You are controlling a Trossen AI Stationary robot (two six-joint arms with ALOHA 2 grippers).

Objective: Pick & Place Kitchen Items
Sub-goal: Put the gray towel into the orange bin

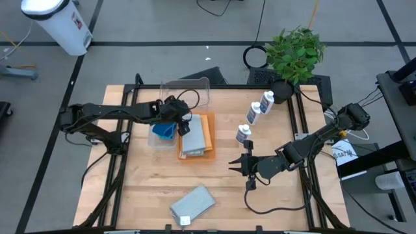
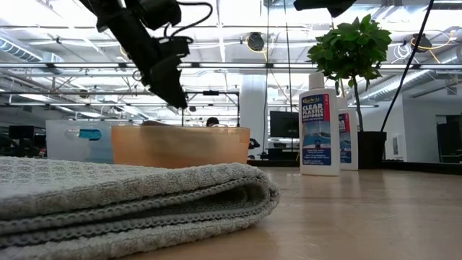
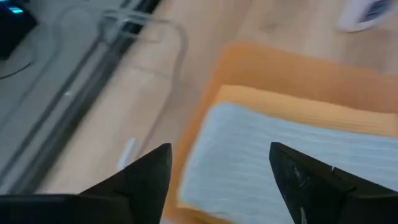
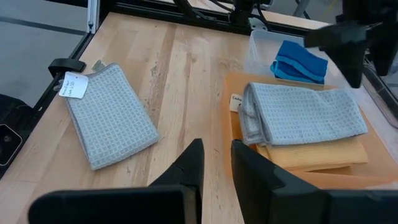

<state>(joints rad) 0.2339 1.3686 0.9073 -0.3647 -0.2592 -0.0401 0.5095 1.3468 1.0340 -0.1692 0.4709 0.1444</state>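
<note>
A grey folded cloth point(image 1: 194, 138) lies on top of an orange folded cloth in an orange tub at mid-table. My left gripper point(image 3: 221, 158) hangs open just above the grey cloth's far end, clear of it in the low view point(image 2: 172, 90). Blue cloths point(image 1: 162, 132) lie in the clear tub point(image 1: 185, 91) beside the orange tub. Another grey cloth point(image 1: 193, 203) lies flat near the table's front edge. Three white blue-labelled bottles point(image 1: 253, 115) stand upright right of the orange tub. My right gripper point(image 1: 237, 164) hovers slightly open and empty right of centre.
A potted plant point(image 1: 296, 52) stands at the far right corner. Black frame rails point(image 1: 123, 169) run along the table's left and right sides. Bare wood lies between the orange tub and the near grey cloth point(image 4: 112, 115).
</note>
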